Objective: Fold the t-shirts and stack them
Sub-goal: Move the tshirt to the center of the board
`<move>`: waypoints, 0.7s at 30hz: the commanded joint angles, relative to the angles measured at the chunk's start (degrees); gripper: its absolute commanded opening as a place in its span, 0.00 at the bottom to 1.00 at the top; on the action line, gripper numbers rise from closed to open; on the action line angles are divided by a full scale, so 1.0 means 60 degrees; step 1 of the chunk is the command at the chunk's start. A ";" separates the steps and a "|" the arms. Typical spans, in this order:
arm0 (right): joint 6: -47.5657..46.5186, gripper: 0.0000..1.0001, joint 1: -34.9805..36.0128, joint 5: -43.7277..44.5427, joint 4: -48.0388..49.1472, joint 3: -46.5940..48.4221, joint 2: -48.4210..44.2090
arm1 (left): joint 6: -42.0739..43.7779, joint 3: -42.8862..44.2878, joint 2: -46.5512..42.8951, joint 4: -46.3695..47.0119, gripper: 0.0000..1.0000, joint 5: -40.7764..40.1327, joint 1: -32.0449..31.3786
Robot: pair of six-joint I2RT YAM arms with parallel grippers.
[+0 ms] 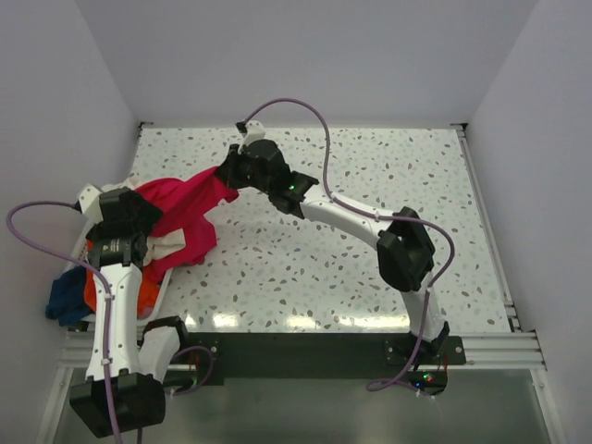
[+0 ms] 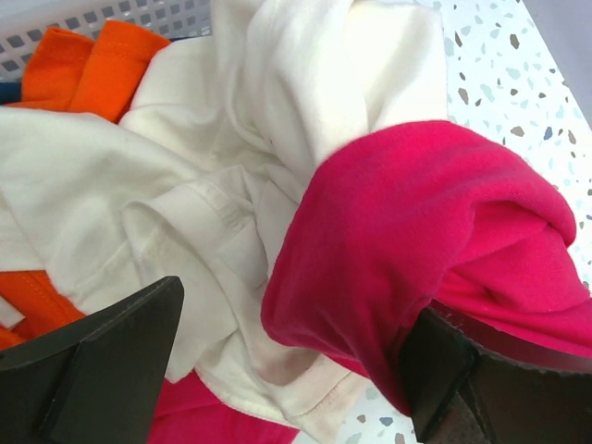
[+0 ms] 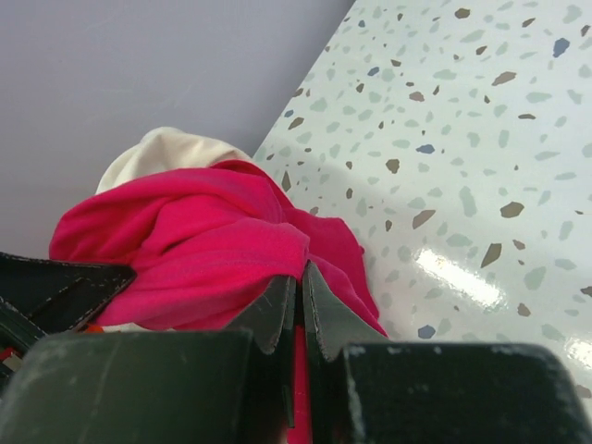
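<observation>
Crimson cloth of the red t-shirt (image 1: 190, 208) spills from a heap at the left edge of the table (image 1: 388, 166), over the cream t-shirt (image 2: 185, 185) and the orange t-shirt (image 2: 92, 65). My right gripper (image 3: 298, 291) pinches its far edge tight. My left gripper (image 2: 301, 314) hangs over the heap, fingers spread wide, a red fold bulging between them.

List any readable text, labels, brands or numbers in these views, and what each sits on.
None readable in any view.
The crimson t-shirt, cream t-shirt and orange t-shirt show no print or tag.
The white basket and speckled tabletop bear no markings.
The left arm and right arm show no legible lettering; the right one has only a green light.
</observation>
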 commanded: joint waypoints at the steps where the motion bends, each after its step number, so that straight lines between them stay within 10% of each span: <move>1: 0.0090 0.00 -0.1014 0.1422 0.1078 -0.0121 -0.1475 | -0.0021 -0.0145 0.0148 -0.0285 0.95 -0.1097 0.0211; 21: 0.0192 0.00 -0.1381 0.1027 0.1019 -0.0825 -0.1739 | 0.0155 0.1436 -0.0073 0.0345 1.00 -0.0759 0.0504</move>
